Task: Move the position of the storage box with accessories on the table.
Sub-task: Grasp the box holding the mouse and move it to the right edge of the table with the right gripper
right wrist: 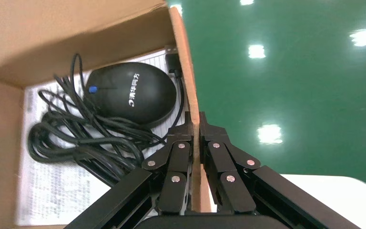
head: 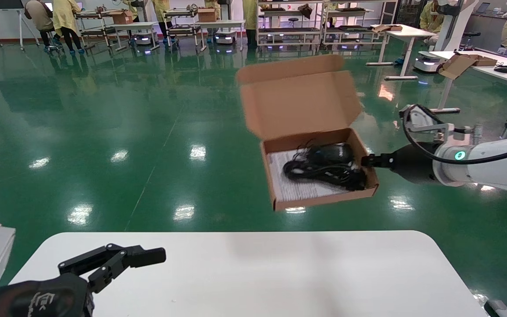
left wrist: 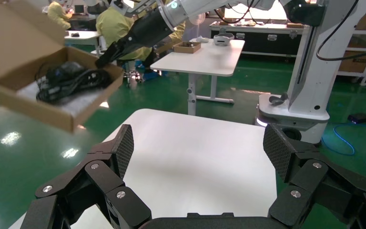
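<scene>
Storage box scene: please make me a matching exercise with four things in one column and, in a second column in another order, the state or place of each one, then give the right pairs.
Things:
1. storage box
2. mouse
3. left gripper
4. right gripper

States or places:
A. open, high over the near left part of the table
B. lifted in the air beyond the table's far edge, lid open
C. shut on the box's side wall
D. lying inside the box on the printed paper sheet, beside its coiled cable

Pairs: 1-B, 2-D, 3-A, 4-C
</scene>
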